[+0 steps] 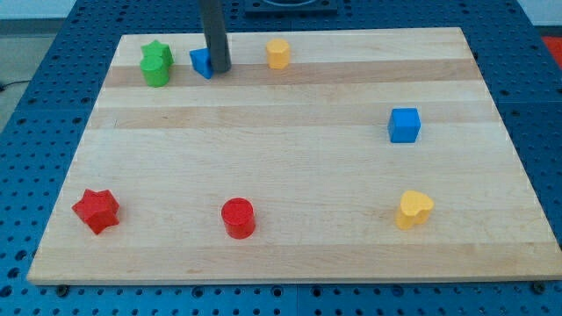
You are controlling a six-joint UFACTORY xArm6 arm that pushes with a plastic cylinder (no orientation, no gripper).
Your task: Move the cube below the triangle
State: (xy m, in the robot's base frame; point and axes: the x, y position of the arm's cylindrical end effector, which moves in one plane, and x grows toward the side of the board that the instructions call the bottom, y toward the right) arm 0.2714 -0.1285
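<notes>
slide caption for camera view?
My tip beside the blue triangle, far from the blue cube.

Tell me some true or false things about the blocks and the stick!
1. My tip sits beside the small blue block at the view's top. True.
2. The blue cube lies on the view's left. False: it is on the view's right.
3. The red star is touching the red cylinder. False: they lie well apart.
4. The green star is left of the small blue block. True.
</notes>
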